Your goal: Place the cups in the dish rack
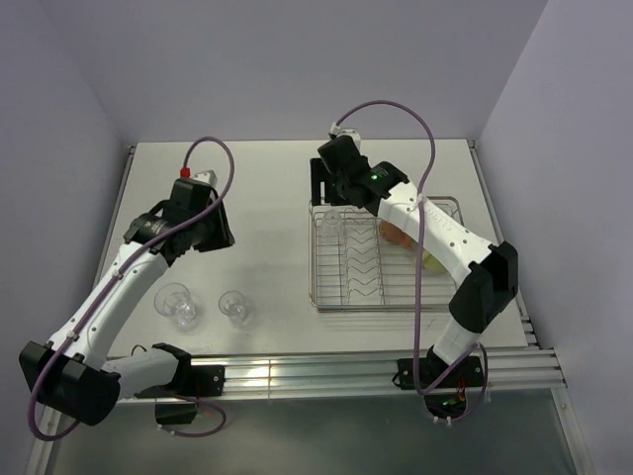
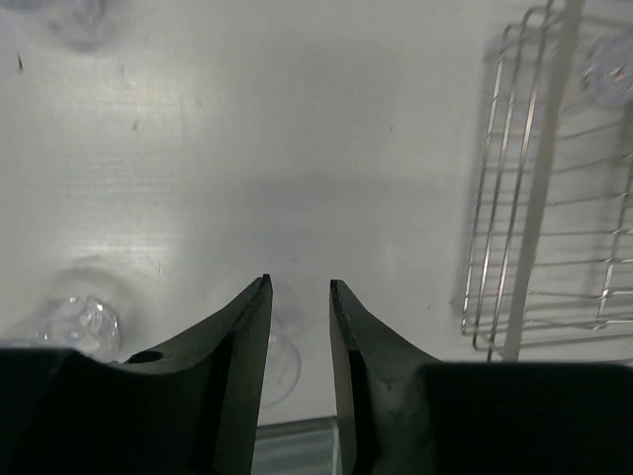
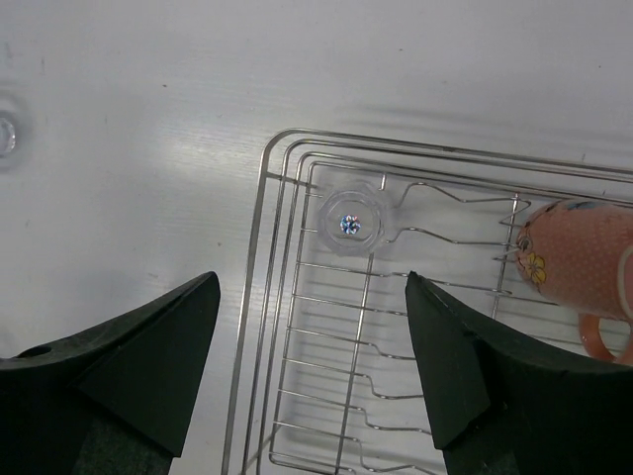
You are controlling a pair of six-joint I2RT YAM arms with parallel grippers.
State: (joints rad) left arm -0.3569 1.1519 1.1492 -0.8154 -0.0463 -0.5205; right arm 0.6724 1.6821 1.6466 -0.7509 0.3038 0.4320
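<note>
The dish rack (image 1: pixel 376 308) stands at the table's right. It holds a clear tumbler (image 1: pixel 331 223) in its far left corner, a pink mug (image 1: pixel 398 235) and a yellow-green mug (image 1: pixel 432 262). My right gripper (image 1: pixel 331 193) hangs open above that corner. In the right wrist view the tumbler (image 3: pixel 353 223) lies ahead of the gripper (image 3: pixel 312 282), with the pink mug (image 3: pixel 584 272) to the right. Two clear tumblers (image 1: pixel 178 304) (image 1: pixel 233 307) stand on the table at the near left. My left gripper (image 2: pixel 299 287) is open and empty above the table, one tumbler (image 2: pixel 277 361) showing below it.
The second loose tumbler (image 2: pixel 84 322) shows at the lower left of the left wrist view, and the rack's edge (image 2: pixel 482 228) at its right. Walls close in the table at the back and both sides. A metal rail (image 1: pixel 297 371) runs along the near edge.
</note>
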